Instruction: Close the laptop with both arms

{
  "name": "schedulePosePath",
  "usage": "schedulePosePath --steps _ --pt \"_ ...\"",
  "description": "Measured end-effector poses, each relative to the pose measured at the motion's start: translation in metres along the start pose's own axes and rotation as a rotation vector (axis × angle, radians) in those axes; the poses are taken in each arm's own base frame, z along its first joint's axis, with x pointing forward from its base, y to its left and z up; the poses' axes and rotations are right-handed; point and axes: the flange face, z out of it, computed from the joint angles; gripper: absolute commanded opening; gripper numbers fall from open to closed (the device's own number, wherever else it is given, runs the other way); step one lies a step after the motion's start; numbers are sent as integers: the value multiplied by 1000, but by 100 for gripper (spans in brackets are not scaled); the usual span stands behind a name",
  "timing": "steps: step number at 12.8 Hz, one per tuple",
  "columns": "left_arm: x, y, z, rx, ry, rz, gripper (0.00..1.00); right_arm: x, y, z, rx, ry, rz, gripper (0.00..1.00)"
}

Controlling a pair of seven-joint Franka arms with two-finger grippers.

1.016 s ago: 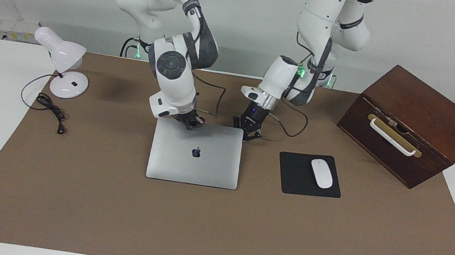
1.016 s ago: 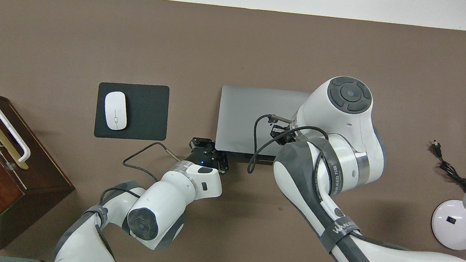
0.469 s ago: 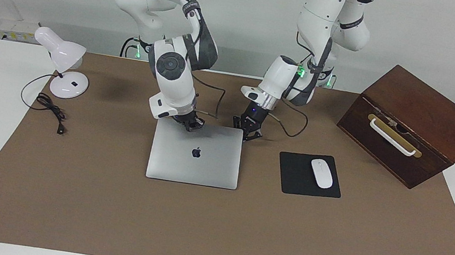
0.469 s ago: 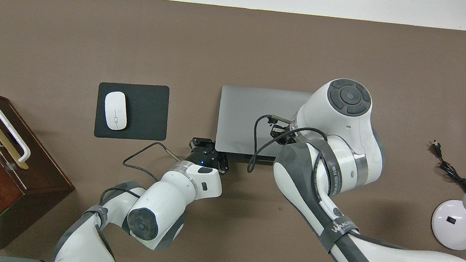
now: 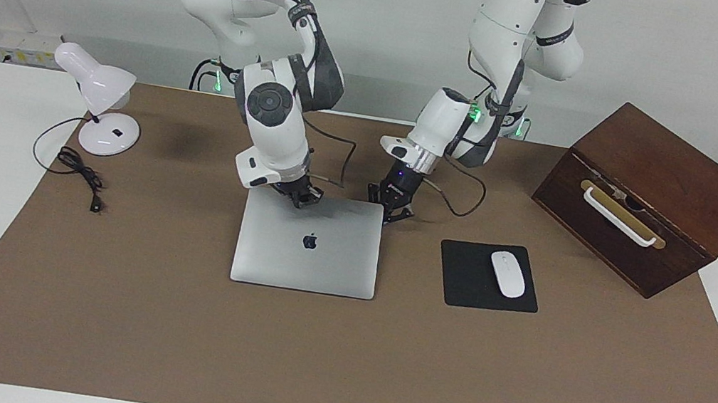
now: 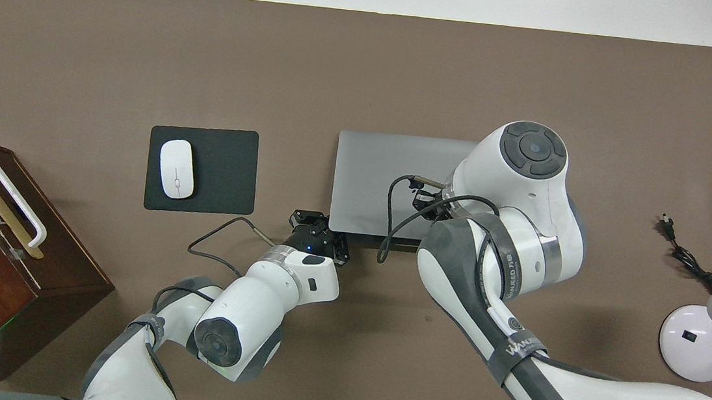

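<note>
The laptop [image 5: 308, 242] stood partly open at the centre of the facing view, its lid with the dark logo up, on the brown mat of the worktop [image 5: 334, 356]. The right gripper [image 5: 302, 197], its fingers closed and holding nothing, sat at the lid's upper edge in that frame; the left gripper [image 5: 393, 211], also closed and empty, stood just beside the lid's upper right corner. With the lid still partly up, the step in hand looked like a last press or a release, best done by keeping any push light and straight down near the free edge, then lifting both grippers vertically so nothing drags. In the overhead view the laptop [image 6: 391, 177] showed at centre, partly covered by the right arm, with the left gripper [image 6: 317, 228] at its lower left corner; the right gripper was partly hidden. I counted one laptop, two arms, one mouse pad [image 5: 488, 276] carrying one white mouse [image 5: 507, 274], one wooden box [image 5: 648, 197], and one white lamp [image 5: 99, 103].
</note>
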Motion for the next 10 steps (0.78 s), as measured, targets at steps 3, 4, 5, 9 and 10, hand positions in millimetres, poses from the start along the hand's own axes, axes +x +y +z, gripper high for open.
schedulePosePath --steps 3,4,5,9,10 --pt "0 0 0 0 0 0 0 0 0 2 1 2 0 0" --pt "0 0 0 0 0 0 0 0 0 2 3 4 0 0" --pt "0 0 0 0 0 0 0 0 0 3 6 8 1 0" --pt "0 0 0 0 0 0 0 0 0 3 7 10 0 0" --pt "0 0 0 0 0 0 0 0 0 1 6 8 0 0"
